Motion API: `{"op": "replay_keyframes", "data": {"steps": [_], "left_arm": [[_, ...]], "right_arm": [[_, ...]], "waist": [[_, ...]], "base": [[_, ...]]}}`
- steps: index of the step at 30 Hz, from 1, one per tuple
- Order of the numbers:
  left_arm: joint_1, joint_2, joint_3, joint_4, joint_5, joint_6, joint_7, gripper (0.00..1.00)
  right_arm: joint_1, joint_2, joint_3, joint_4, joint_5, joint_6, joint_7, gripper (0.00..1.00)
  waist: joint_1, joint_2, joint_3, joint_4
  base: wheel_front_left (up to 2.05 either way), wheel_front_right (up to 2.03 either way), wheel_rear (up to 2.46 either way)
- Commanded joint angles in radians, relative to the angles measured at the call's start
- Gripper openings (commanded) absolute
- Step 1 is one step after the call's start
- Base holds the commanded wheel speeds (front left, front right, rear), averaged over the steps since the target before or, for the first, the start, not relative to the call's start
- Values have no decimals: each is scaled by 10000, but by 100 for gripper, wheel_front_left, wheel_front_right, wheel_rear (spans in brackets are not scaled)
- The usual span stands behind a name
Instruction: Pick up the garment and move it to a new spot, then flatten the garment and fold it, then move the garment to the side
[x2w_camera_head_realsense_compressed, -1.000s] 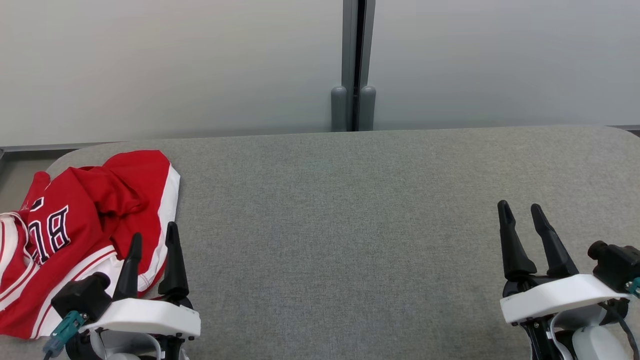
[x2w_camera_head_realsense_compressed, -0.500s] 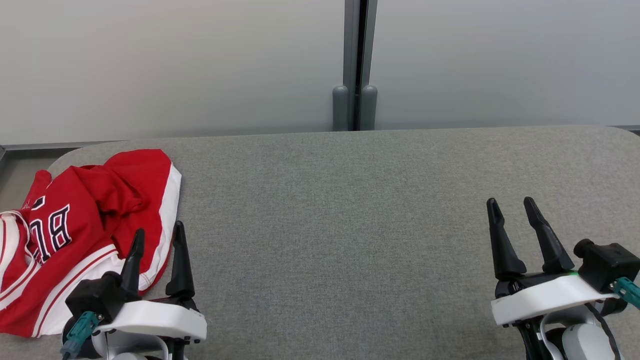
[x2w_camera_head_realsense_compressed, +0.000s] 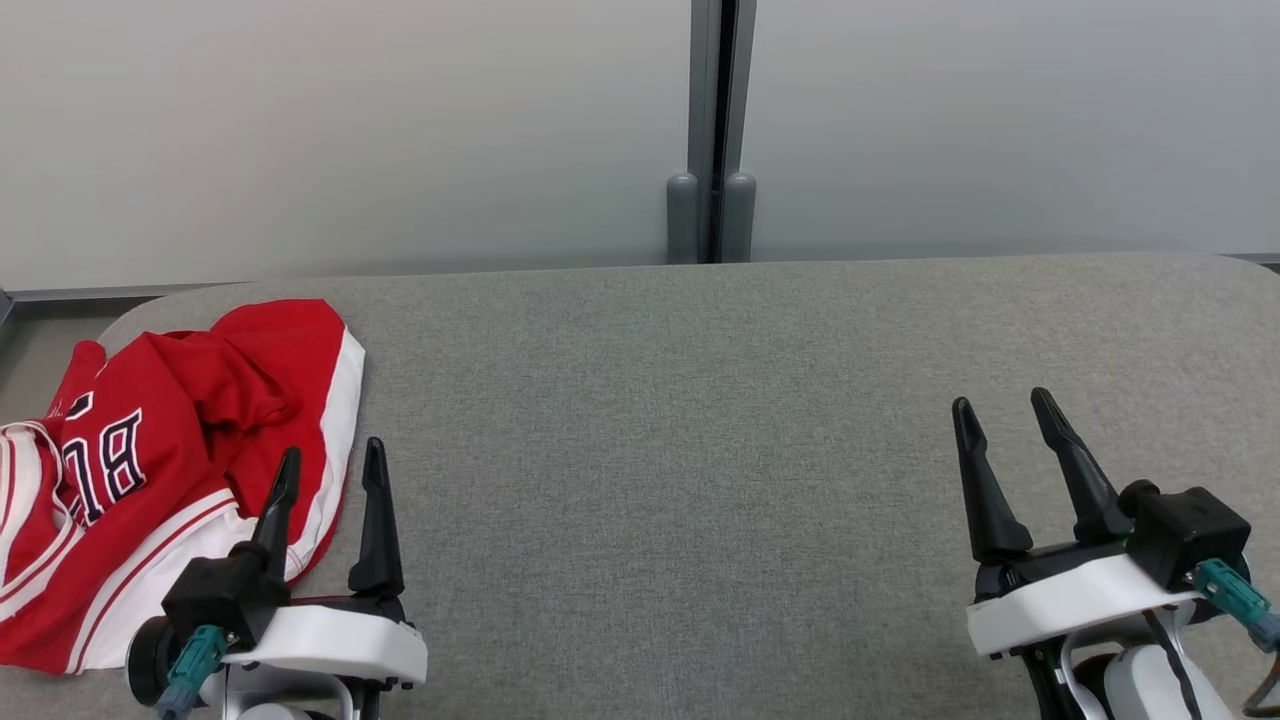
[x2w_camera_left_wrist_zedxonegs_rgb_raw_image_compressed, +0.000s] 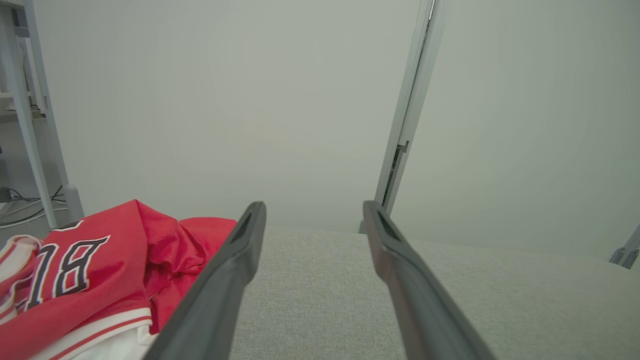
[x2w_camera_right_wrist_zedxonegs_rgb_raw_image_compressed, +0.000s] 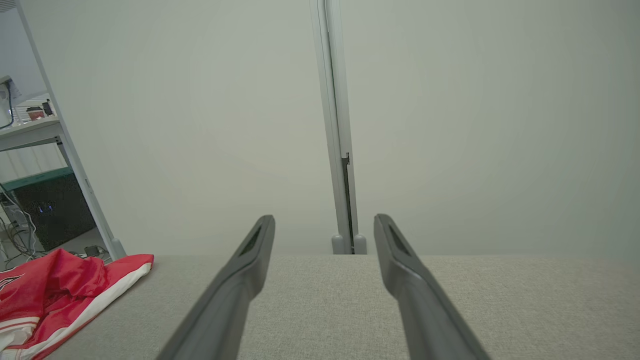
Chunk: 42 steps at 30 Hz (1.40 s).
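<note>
The left tool (x2w_camera_head_realsense_compressed: 332, 448) has its two fingers apart, gripping nothing. It sits at the near left of the tabletop (x2w_camera_head_realsense_compressed: 700, 420). Its left finger shows over the white-trimmed edge of the garment (x2w_camera_head_realsense_compressed: 180, 440); I cannot tell whether it touches the cloth. The right tool (x2w_camera_head_realsense_compressed: 1002, 398) is also spread and holds nothing, over bare tabletop at the near right, well apart from the garment.

The garment is a red jersey with white trim and dark, white-edged lettering. It lies crumpled at the tabletop's left end, reaching toward the rounded far corner and the left edge.

The tabletop is covered in grey woven cloth. Behind it stand pale wall panels (x2w_camera_head_realsense_compressed: 350, 130), joined by a grey upright (x2w_camera_head_realsense_compressed: 712, 130) with two rounded feet (x2w_camera_head_realsense_compressed: 683, 215) at the tabletop's far edge. In the right wrist view, past the left panel, there are a shelf (x2w_camera_right_wrist_zedxonegs_rgb_raw_image_compressed: 30, 130), a dark box (x2w_camera_right_wrist_zedxonegs_rgb_raw_image_compressed: 50, 210) and cables (x2w_camera_right_wrist_zedxonegs_rgb_raw_image_compressed: 15, 235).
</note>
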<state>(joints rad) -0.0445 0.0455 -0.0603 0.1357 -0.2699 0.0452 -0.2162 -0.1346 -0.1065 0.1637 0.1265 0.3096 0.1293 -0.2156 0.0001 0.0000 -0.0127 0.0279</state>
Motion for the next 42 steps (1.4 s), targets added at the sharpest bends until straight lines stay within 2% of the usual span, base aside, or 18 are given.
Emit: {"op": "replay_keyframes", "data": {"steps": [1,23,42], "left_arm": [[-55,60,-26,-80,228,85,-100,100],[-49,73,-228,-41,1726,266,-514,100],[-61,71,-246,13,1558,255,-485,100]], "right_arm": [[-159,-89,14,-1,-164,20,-107,100],[-237,-160,385,125,-1632,23,-539,100],[-148,-71,234,246,-1532,22,-519,100]], "waist": [[-1,0,-1,4],[-1,0,-9,110],[-1,0,55,159]], "base": [[0,0,0],[0,0,0],[0,0,0]]}}
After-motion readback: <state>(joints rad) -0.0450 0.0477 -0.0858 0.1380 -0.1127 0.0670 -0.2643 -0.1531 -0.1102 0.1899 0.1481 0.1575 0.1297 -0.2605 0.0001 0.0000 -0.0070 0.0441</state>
